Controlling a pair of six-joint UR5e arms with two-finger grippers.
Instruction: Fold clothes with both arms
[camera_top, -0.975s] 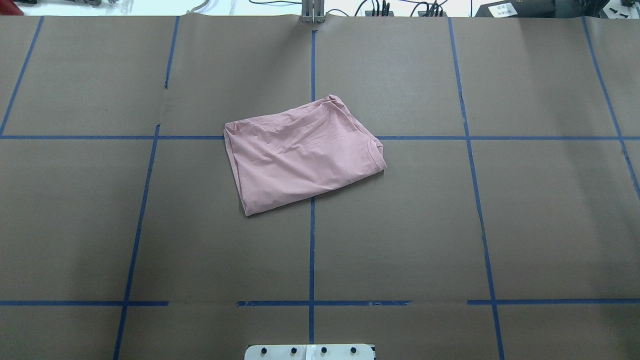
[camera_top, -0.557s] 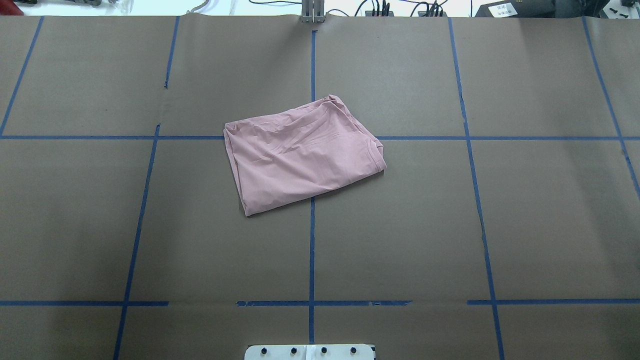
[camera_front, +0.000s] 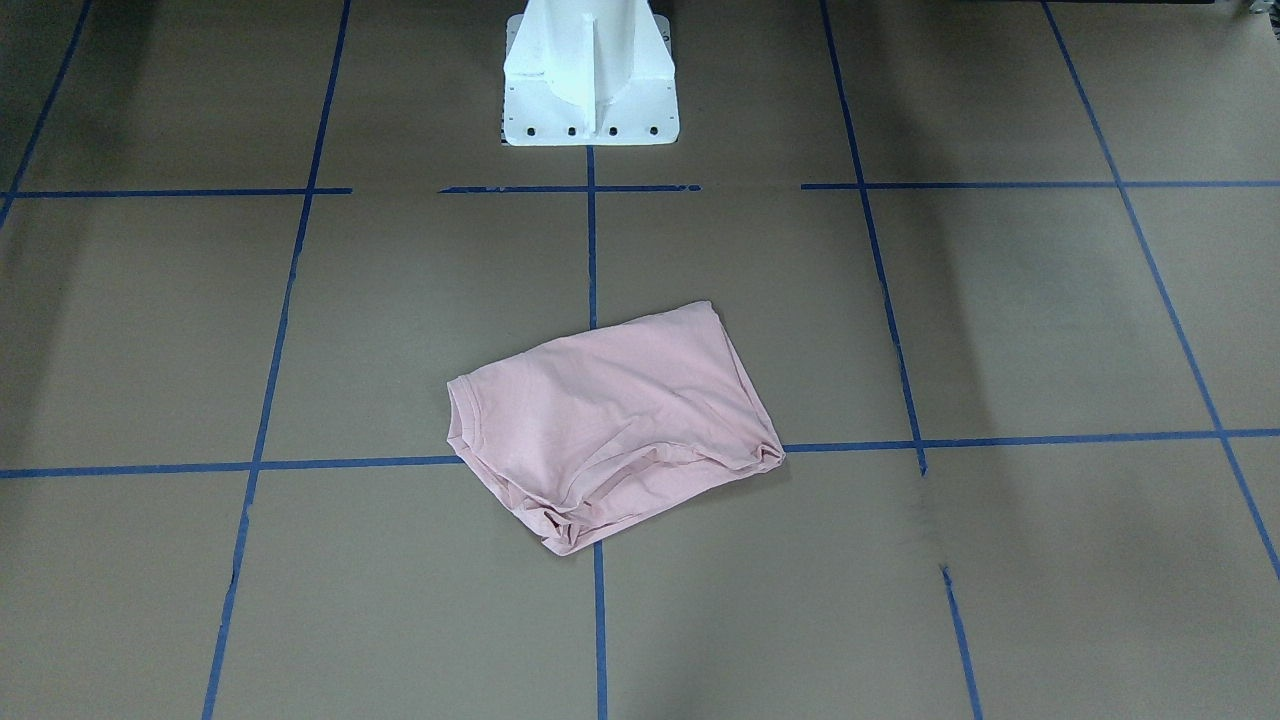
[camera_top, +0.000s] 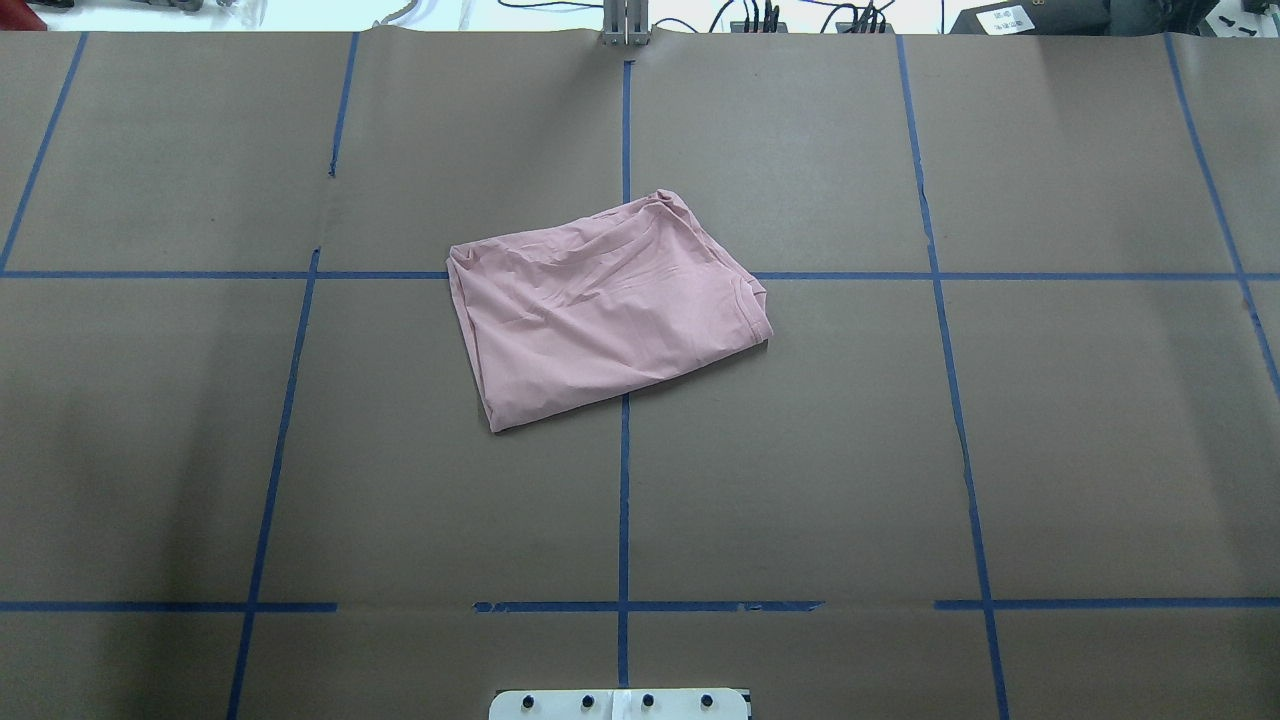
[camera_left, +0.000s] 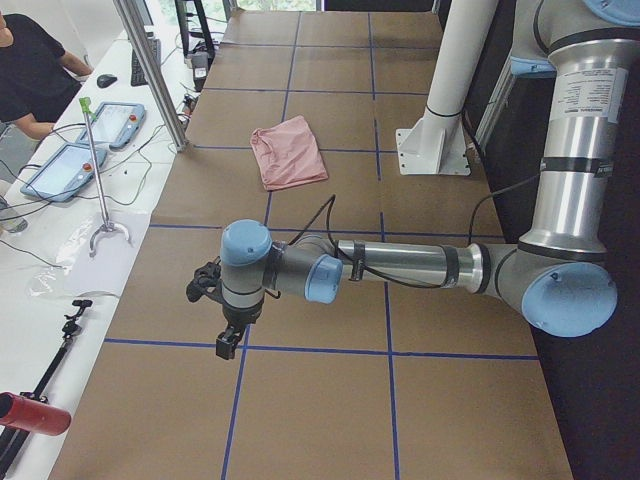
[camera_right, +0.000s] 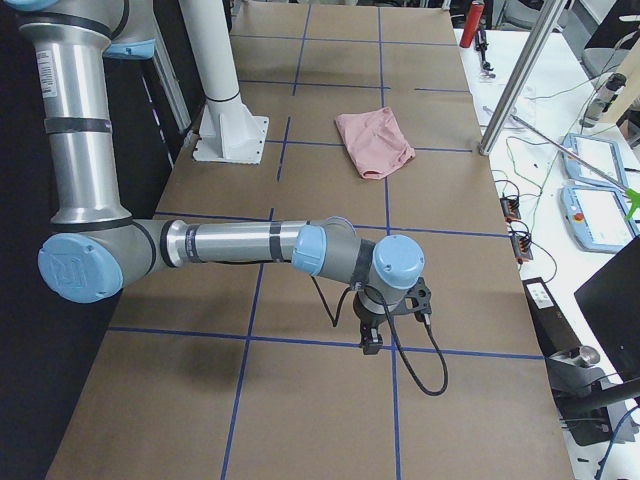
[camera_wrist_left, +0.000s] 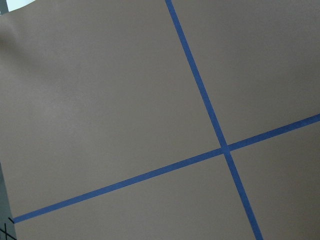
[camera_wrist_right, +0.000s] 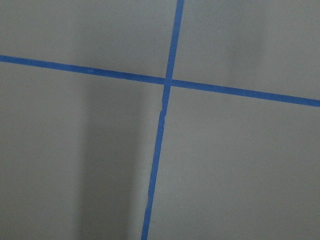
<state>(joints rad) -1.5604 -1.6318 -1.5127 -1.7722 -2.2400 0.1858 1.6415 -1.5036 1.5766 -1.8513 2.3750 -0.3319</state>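
Pink and soft, the pale pink T-shirt (camera_top: 605, 310) lies folded into a rough, wrinkled rectangle near the middle of the brown paper-covered table (camera_top: 800, 450). It sits skewed across the crossing of two blue tape lines (camera_top: 623, 500), with nothing touching it. One rounded, ribbed edge faces the overhead view's right. The white pedestal base (camera_front: 590, 90) stands well apart from it, along the central line.

The grey metallic left arm (camera_left: 400, 265) reaches out low over its end of the table, far from the shirt. The black two-finger left gripper (camera_left: 229, 346) points down over a tape crossing. The grey metallic right arm (camera_right: 240, 242) does likewise at the opposite end, its black two-finger right gripper (camera_right: 371, 343) above the paper. Whether either gripper's fingers are spread or closed cannot be told from these views. Neither grasps the shirt.

A person in a black top (camera_left: 30, 70) stands beside the table's far edge.
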